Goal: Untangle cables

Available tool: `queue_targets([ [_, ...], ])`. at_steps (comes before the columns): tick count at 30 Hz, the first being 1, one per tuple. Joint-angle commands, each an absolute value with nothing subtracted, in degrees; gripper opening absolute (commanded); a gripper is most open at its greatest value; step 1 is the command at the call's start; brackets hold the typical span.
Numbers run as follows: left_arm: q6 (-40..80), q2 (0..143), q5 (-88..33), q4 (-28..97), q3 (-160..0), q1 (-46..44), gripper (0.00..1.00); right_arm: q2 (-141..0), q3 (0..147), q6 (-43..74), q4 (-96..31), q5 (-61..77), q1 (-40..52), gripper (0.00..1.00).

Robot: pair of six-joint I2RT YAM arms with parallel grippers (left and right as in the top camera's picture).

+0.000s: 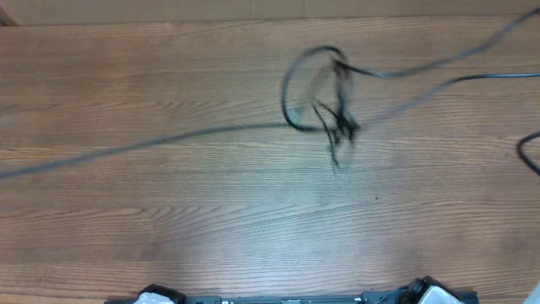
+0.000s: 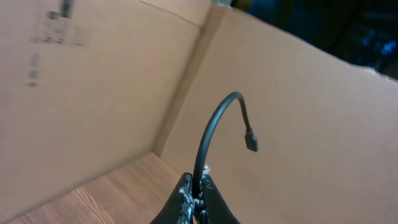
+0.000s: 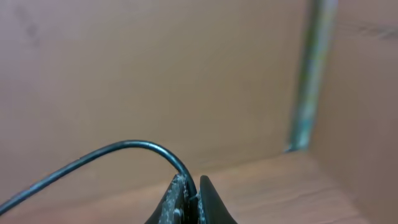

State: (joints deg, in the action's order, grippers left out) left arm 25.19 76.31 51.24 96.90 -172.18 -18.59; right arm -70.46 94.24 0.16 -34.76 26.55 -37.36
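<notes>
The cables (image 1: 340, 114) are seen from overhead as a loose knot on the far half of the wooden table (image 1: 211, 219), a little right of centre. The knot is smeared by blur, so single loops and plug ends inside it cannot be separated. One blurred strand is stretched from the knot to the left edge of the view, and two more are drawn off to the right edge; all are cut off there. A further dark loop (image 1: 528, 152) is half cropped at the right border, and whether it belongs to the tangle cannot be told. Only the arm bases (image 1: 160, 296) are shown along the near edge; both pincers are out of the overhead picture.

In the left wrist view the left gripper (image 2: 196, 198) is pressed closed on a plug-ended cord (image 2: 208, 130), which is arched upward and ended by a small plug (image 2: 251, 142) hanging in the air. The lower run of this cord is hidden behind the fingers.

In the right wrist view the right gripper (image 3: 190, 198) is clamped on a thin cord (image 3: 124, 145), which is curved away and cut off at the lower left corner. A cardboard wall (image 2: 93, 93) fills the background, and a blurred vertical strip (image 3: 313, 74) cannot be identified.
</notes>
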Motion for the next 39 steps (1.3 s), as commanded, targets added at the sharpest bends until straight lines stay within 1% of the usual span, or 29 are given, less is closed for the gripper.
queue_targets([
  [1, 25.9, 74.4, 56.5, 96.8, -172.1, -18.0, 0.04, -70.8, 95.9, 2.4, -33.8, 25.5, -40.2, 0.04],
  [12, 27.1, 68.1, 60.1, 96.8, -168.7, -18.9, 0.04, -79.9, 95.9, 6.3, -33.5, 25.6, -41.3, 0.04],
  [16, 27.1, 68.1, 61.1, 96.8, -165.9, -22.4, 0.04, -84.1, 95.9, 6.2, -34.7, 25.5, -41.8, 0.04],
  [19, 28.6, 68.1, 65.8, 96.8, -162.5, -25.5, 0.04, -86.2, 95.9, 6.1, -34.3, 25.6, -42.8, 0.04],
  [25, 30.1, 68.2, 68.2, 96.2, -158.3, -28.7, 0.04, -87.1, 96.2, 6.0, -33.0, 25.9, -43.9, 0.04],
  [30, 30.0, 68.8, 66.9, 94.5, -156.4, -28.7, 0.04, -86.8, 100.1, 7.8, -34.9, 31.0, -41.1, 0.04],
  [35, 30.0, 70.7, 66.0, 94.0, -154.3, -28.6, 0.04, -86.7, 104.0, 6.8, -42.3, 32.1, -33.0, 0.04],
  [36, 30.0, 71.5, 65.9, 93.7, -154.0, -28.6, 0.04, -86.7, 104.0, 6.4, -43.8, 32.1, -30.3, 0.06],
  [37, 30.0, 72.1, 65.7, 93.7, -153.8, -28.6, 0.04, -86.7, 103.9, 6.4, -44.8, 32.1, -28.4, 0.34],
  [38, 30.0, 72.9, 65.6, 93.6, -153.8, -28.6, 0.04, -86.8, 103.9, 6.4, -46.3, 32.1, -26.0, 0.59],
  [39, 30.0, 73.7, 65.5, 93.6, -153.8, -28.6, 0.04, -86.8, 103.9, 6.3, -47.9, 32.0, -23.1, 0.88],
])
